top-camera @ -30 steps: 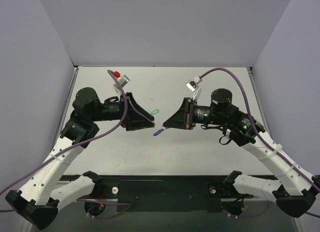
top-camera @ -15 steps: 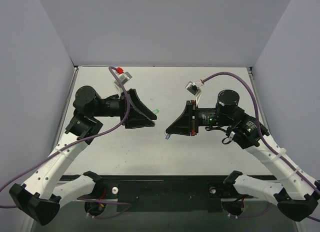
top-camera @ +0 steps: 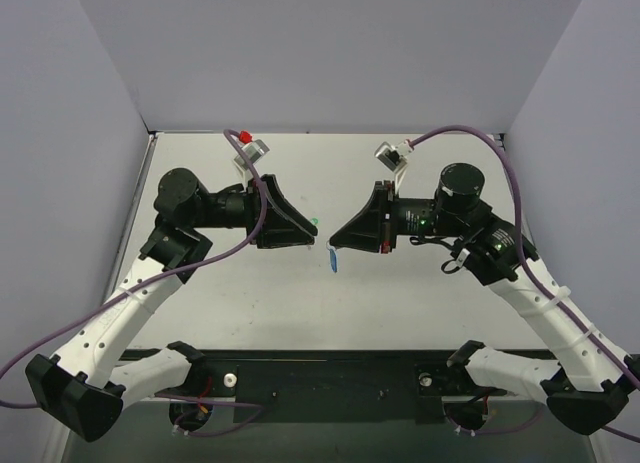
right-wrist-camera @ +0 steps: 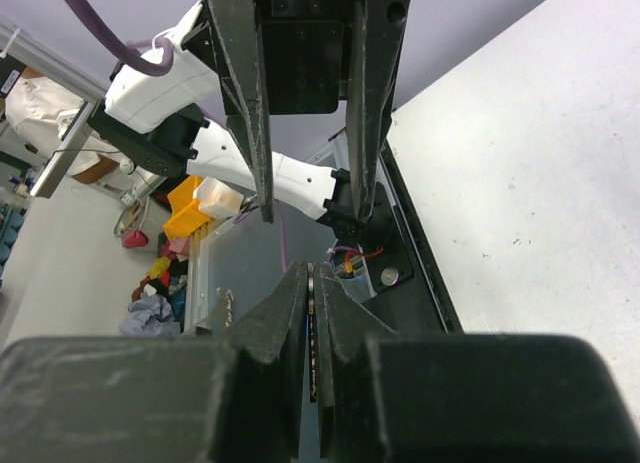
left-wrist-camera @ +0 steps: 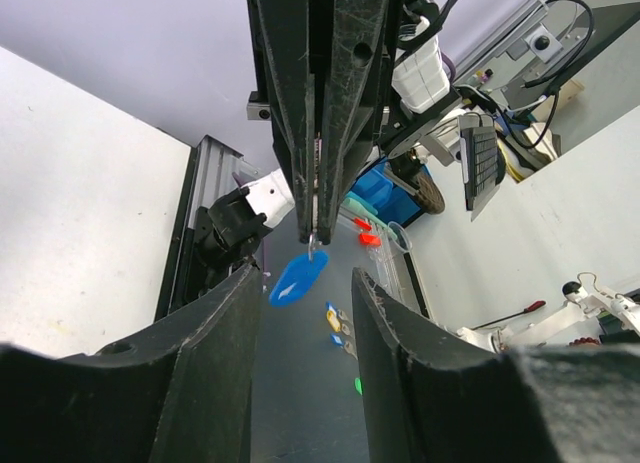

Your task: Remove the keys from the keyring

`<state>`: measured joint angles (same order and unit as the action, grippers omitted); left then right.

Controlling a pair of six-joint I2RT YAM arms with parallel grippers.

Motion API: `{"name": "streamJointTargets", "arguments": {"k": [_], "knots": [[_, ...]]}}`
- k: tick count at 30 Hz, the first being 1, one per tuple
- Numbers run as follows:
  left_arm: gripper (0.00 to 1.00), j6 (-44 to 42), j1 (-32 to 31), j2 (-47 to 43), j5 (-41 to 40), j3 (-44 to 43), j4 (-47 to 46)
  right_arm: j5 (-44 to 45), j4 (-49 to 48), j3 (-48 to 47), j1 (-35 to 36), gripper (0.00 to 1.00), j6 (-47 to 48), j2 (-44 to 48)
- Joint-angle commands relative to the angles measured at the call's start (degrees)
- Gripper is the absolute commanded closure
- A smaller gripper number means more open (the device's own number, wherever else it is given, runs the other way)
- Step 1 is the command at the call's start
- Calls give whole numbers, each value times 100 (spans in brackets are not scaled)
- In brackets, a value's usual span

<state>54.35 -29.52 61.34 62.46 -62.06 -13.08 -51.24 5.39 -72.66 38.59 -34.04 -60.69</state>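
Note:
The keyring, a blue oval tag (top-camera: 333,260), hangs by its thin ring under my right gripper (top-camera: 332,245), above the table. In the left wrist view the tag (left-wrist-camera: 297,280) dangles from a thin silver key (left-wrist-camera: 316,183) pinched edge-on between the right gripper's shut fingers. The right wrist view shows the same metal edge (right-wrist-camera: 312,323) clamped in my right gripper (right-wrist-camera: 312,275). My left gripper (top-camera: 312,239) faces it tip to tip, a short gap away. It is open and empty (left-wrist-camera: 305,275), with the tag just beyond its fingertips.
A green tag (top-camera: 314,222) lies on the white table (top-camera: 400,293) just behind the left gripper's tip. Grey walls close the table at the back and both sides. Purple cables loop over both arms.
The blue tag hung above the table between the grippers. It still hangs off the table from my right gripper, which has risen. The left gripper still faces it.

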Motion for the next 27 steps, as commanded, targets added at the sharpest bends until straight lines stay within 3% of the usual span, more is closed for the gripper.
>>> {"name": "streamJointTargets", "arguments": {"k": [1,9,24,26,27], "knots": [[50,76,-63,36,4,-16,-423,-35,-686,-161,-36,100,-85,-110],[57,-21,-370,167,-181,1,-441,27,-715,-275,-71,100,-129,-224],[81,-126,-643,378,-357,-165,-388,-8,-1031,-143,-79,100,-419,-198],[89,-135,-669,422,-409,-183,-397,0,-1075,-108,-71,100,-454,-172],[98,-135,-687,431,-444,-192,-397,-8,-1110,-90,-79,100,-472,-154]]}}
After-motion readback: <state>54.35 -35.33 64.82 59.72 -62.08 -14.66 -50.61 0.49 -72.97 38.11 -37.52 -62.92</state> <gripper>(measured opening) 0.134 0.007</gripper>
